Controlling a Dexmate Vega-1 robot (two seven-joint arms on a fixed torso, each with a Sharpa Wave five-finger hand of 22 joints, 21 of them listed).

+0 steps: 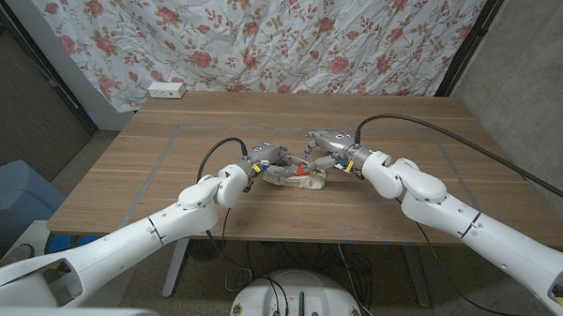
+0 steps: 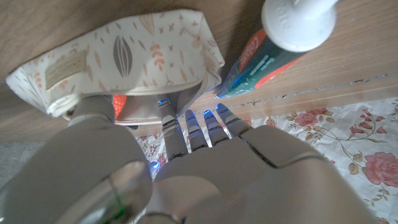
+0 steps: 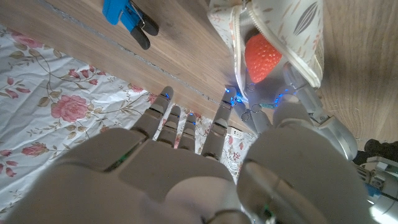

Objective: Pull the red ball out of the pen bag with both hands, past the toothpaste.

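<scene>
Gripping the soft pen bag point(image 2: 130, 59), left hand point(image 2: 186, 168) exposes the bumpy, likely light red ball point(image 3: 261, 56) at its mouth beside the toothpaste point(image 2: 267, 59); pinch there.

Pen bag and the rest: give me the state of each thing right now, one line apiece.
Pen bag: lying on the table, zipper open, mouth spread.
Red ball: inside the bag's mouth, partly showing.
Toothpaste: lying beside the bag, cap on.
Left hand: at the bag's opening, thumb on its edge.
Right hand: at the bag's mouth; grip unclear.
</scene>
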